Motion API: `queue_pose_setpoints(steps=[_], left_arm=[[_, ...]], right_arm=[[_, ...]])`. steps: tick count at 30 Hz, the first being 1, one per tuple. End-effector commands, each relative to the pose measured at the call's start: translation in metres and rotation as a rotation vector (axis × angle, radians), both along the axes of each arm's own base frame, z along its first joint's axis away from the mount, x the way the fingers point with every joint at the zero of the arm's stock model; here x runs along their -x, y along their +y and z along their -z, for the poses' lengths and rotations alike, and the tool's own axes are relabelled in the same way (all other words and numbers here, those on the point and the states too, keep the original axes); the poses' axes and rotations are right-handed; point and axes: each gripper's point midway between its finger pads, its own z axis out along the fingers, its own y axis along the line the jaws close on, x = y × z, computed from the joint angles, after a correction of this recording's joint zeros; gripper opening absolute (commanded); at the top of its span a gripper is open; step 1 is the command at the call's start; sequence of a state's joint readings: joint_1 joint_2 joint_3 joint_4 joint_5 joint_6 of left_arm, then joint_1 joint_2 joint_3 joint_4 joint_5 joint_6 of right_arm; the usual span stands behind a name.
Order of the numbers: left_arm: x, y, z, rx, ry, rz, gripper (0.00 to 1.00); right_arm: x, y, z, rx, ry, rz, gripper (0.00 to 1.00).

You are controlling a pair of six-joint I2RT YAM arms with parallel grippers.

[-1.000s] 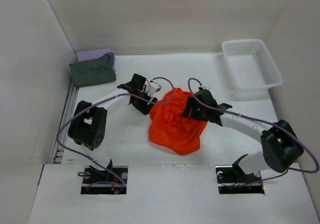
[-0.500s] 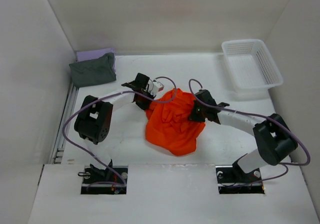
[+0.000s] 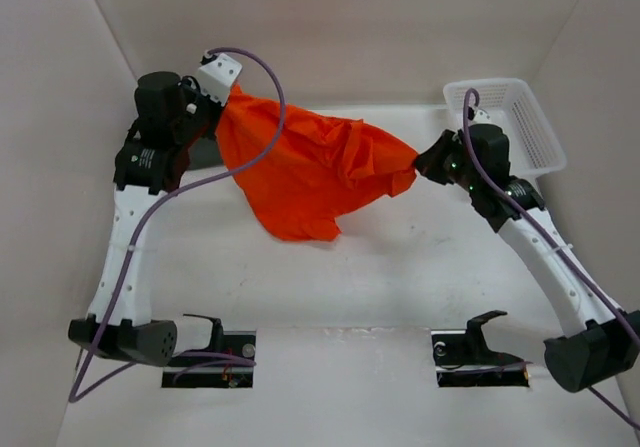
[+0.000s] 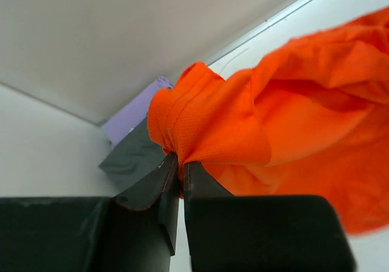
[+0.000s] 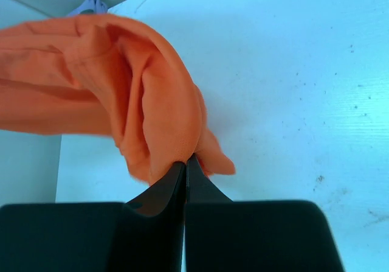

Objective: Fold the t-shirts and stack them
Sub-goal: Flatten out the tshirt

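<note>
The bright orange t-shirt hangs stretched in the air between both arms, above the back of the table. My left gripper is shut on its left edge, a hemmed fold pinched between the fingers. My right gripper is shut on the shirt's right end, a bunched fold caught at the fingertips. The folded dark grey t-shirt lies on the lavender one in the back left corner, mostly hidden by the left arm in the top view.
A white mesh basket stands at the back right, just behind the right arm. White walls close in the table on the left, back and right. Both arm bases sit at the near edge.
Both grippers closed on the orange shirt where it lay crumpled mid-table, then lifted it and pulled apart, left arm going up and back-left, right arm back-right. The shirt now hangs spread.
</note>
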State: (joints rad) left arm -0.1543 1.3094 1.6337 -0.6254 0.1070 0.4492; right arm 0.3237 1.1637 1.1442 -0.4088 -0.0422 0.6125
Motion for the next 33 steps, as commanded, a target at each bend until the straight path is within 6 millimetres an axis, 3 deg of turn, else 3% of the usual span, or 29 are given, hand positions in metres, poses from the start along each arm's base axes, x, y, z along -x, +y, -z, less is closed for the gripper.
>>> queue_pose_setpoints(steps=[1, 4, 7, 9, 12, 15, 18, 19, 21, 23, 24, 25, 26, 28, 31, 33], left_arm=[[0.024, 0.006, 0.001, -0.084, 0.043, 0.004, 0.0], [0.048, -0.007, -0.036, -0.05, -0.015, 0.044, 0.0], [0.065, -0.041, -0.071, 0.036, -0.056, 0.147, 0.0], [0.075, -0.075, -0.079, 0.089, -0.03, 0.259, 0.0], [0.07, -0.093, -0.074, 0.076, -0.007, 0.303, 0.0], [0.038, -0.079, -0.054, 0.016, 0.005, 0.236, 0.0], [-0.01, -0.059, -0.042, -0.016, 0.0, 0.155, 0.0], [-0.03, -0.05, -0.05, -0.011, -0.031, 0.108, 0.0], [-0.058, -0.028, -0.089, 0.048, -0.13, 0.008, 0.0], [-0.057, -0.018, -0.126, 0.107, -0.216, -0.019, 0.0], [-0.049, -0.018, -0.139, 0.117, -0.249, 0.001, 0.0], [-0.04, -0.02, -0.139, 0.112, -0.251, 0.027, 0.01], [-0.035, -0.022, -0.13, 0.105, -0.231, 0.043, 0.01], [-0.024, -0.037, -0.08, 0.064, -0.126, 0.102, 0.02], [0.0, -0.058, 0.033, -0.015, 0.098, 0.183, 0.04], [0.029, -0.074, 0.108, -0.062, 0.258, 0.255, 0.05]], right_arm=[[0.02, -0.006, -0.016, 0.018, -0.008, -0.032, 0.0], [0.031, 0.004, -0.011, -0.003, 0.008, -0.059, 0.0], [0.034, 0.031, 0.012, -0.015, 0.056, -0.123, 0.01], [0.025, 0.04, 0.023, -0.013, 0.076, -0.133, 0.01], [0.009, 0.033, 0.019, -0.027, 0.051, -0.098, 0.01], [-0.014, -0.001, 0.011, -0.037, 0.032, -0.006, 0.01], [-0.045, -0.02, -0.008, -0.058, 0.008, 0.007, 0.0], [-0.056, -0.024, -0.022, -0.064, -0.013, 0.002, 0.0], [-0.07, -0.029, -0.063, -0.077, -0.085, 0.004, 0.0], [-0.069, -0.034, -0.1, -0.079, -0.164, 0.008, 0.01], [-0.064, -0.038, -0.108, -0.076, -0.181, 0.013, 0.01], [-0.059, -0.043, -0.106, -0.069, -0.18, 0.022, 0.02], [-0.056, -0.046, -0.1, -0.066, -0.168, 0.03, 0.03], [-0.048, -0.053, -0.065, -0.059, -0.102, 0.037, 0.08], [-0.039, -0.055, -0.001, -0.047, 0.031, 0.026, 0.17], [-0.034, -0.061, 0.031, -0.021, 0.09, 0.037, 0.2]])
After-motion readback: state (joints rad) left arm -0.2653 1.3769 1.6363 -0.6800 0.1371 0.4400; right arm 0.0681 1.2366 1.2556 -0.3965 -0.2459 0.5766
